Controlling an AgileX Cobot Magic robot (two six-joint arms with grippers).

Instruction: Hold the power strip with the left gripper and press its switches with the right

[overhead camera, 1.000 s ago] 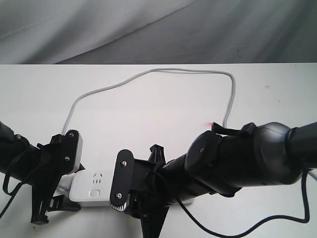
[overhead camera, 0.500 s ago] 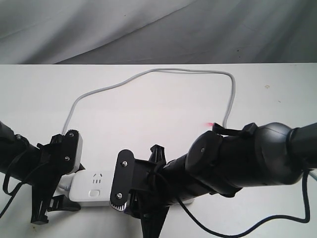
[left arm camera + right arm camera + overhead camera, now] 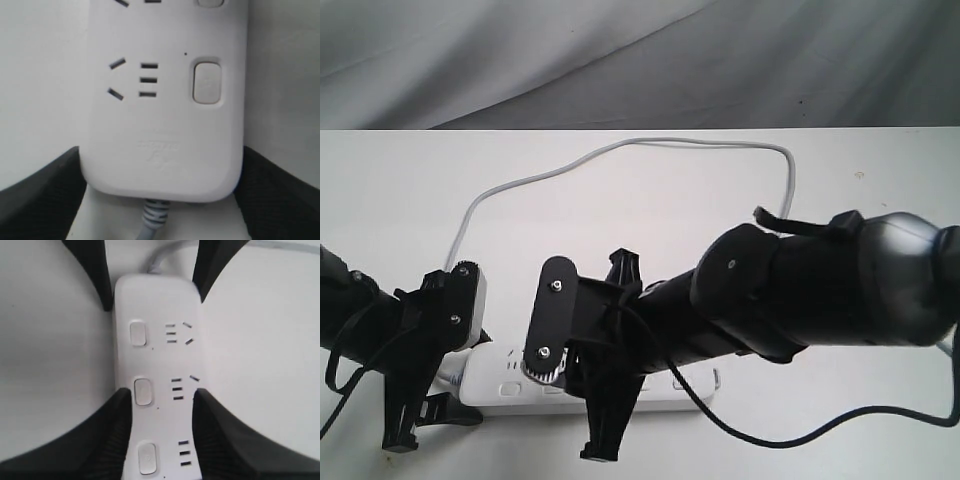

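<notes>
The white power strip [image 3: 495, 385] lies along the table's front, mostly hidden by my arms, and its grey cord [image 3: 620, 148] loops toward the back. My left gripper [image 3: 428, 405] is shut on the strip's cord end [image 3: 165, 125], with a black finger [image 3: 40, 200] against each long side. One switch [image 3: 206, 82] shows beside the end socket. My right gripper [image 3: 572, 412] hangs open over the strip [image 3: 160, 305], its fingers straddling it. One fingertip [image 3: 117, 405] sits right beside the second switch [image 3: 143, 391]; whether it touches, I cannot tell.
The table [image 3: 880, 200] is plain white, with a grey cloth backdrop [image 3: 620, 60] behind it. A black cable [image 3: 820, 440] from my right arm trails over the table's front right. The left gripper's fingers [image 3: 95, 270] show past the strip's end in the right wrist view.
My right gripper has shifted left and away from the front edge, uncovering more of the strip's right part. The left gripper and the strip have stayed put.
</notes>
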